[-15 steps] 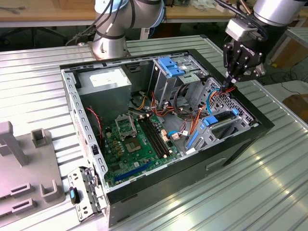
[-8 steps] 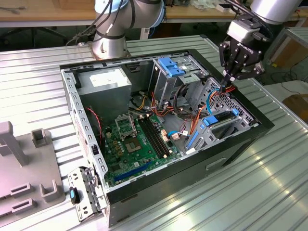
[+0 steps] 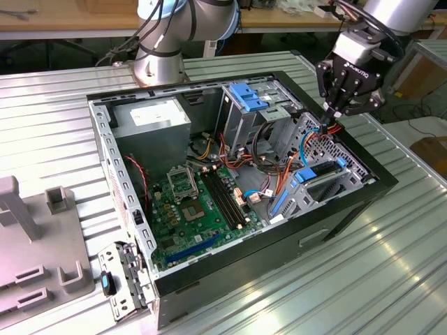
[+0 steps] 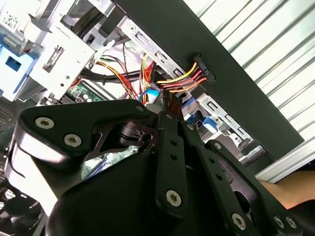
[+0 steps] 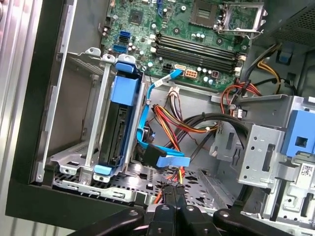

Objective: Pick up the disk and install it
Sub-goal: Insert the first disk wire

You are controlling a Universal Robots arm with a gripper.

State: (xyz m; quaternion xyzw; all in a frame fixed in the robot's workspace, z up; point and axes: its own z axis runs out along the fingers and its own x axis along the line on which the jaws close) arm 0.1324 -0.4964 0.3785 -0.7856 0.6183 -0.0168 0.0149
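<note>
Currently logged, item by item.

Step in hand, as a judgement: late in the install, with seating apparently done and cabling around the drive under attention. Disk (image 3: 325, 180): stands on edge in a low metal bay (image 3: 316, 202) at the near end of the computer case (image 3: 279, 244), toward the exterior view's right; dark body, blue rail around it; apart from the gripper, held by nothing but the bay.

Gripper (image 3: 331, 120): hangs over the far right wall of the case, above and beyond the bay. Fingers narrow, tips nearly together at a red-orange wire (image 3: 335, 130); cannot tell whether truly pinching it.

Next move, as a judgement: calls for short, slow travel because of wires crowding the tips, and for squaring any plug to the disk's end before pressing.

Exterior view, particular contents: whole case on the ribbed table (image 3: 363, 279); motherboard (image 3: 195, 202) on the case floor; blue bracket (image 3: 248, 94) atop the tall cage (image 3: 237, 122) at the far side; grey fixture (image 3: 42, 237) at the exterior view's left.

First wrist view, particular contents: disk seen along its length between the bay's rails; blue cable (image 5: 162, 158) curling just beside it, toward the fingertips.

Second wrist view, particular contents: black connector (image 4: 204, 73) on yellow, red and black leads, resting against the case wall, near the closed-in fingers (image 4: 170, 147).
</note>
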